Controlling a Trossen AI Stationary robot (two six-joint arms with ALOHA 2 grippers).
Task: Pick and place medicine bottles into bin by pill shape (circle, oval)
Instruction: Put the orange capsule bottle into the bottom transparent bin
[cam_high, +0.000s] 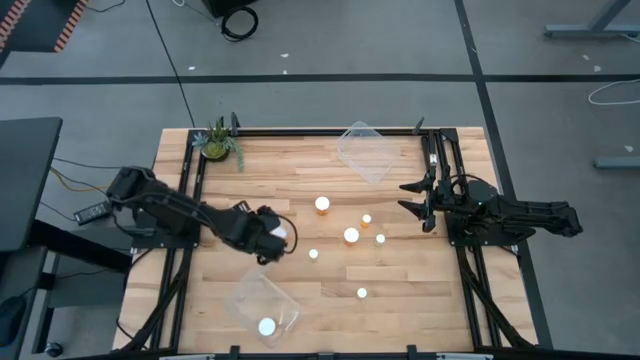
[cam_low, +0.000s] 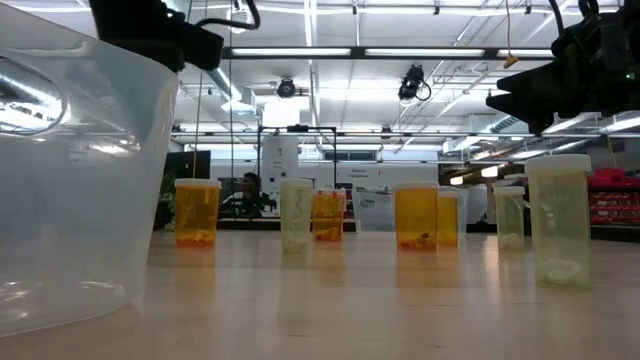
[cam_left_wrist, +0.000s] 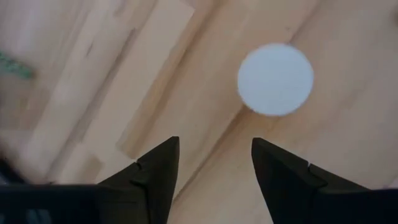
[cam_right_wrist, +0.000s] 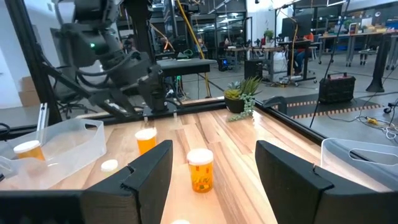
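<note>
Seven bottles (cam_high: 351, 235) on table, one binned (near bin (cam_high: 262, 305)).

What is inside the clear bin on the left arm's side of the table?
The clear bin holds one medicine bottle, seen from above as a white cap. The cap covers its body there, so the pills inside cannot be seen. Nothing else shows inside.

The table (cam_high: 400, 300) is pale wood in butcher-block strips, smooth with a soft sheen. Both bins, one at 12 o'clock (cam_high: 365, 150) and one at 6 o'clock (cam_high: 262, 305), are clear glossy plastic. The medicine bottles (cam_low: 416, 215) look like translucent plastic, amber or pale, with matt white caps (cam_left_wrist: 275, 79). The left gripper (cam_left_wrist: 214, 163) has matt black fingers, as does the right gripper (cam_right_wrist: 213, 163).
</note>
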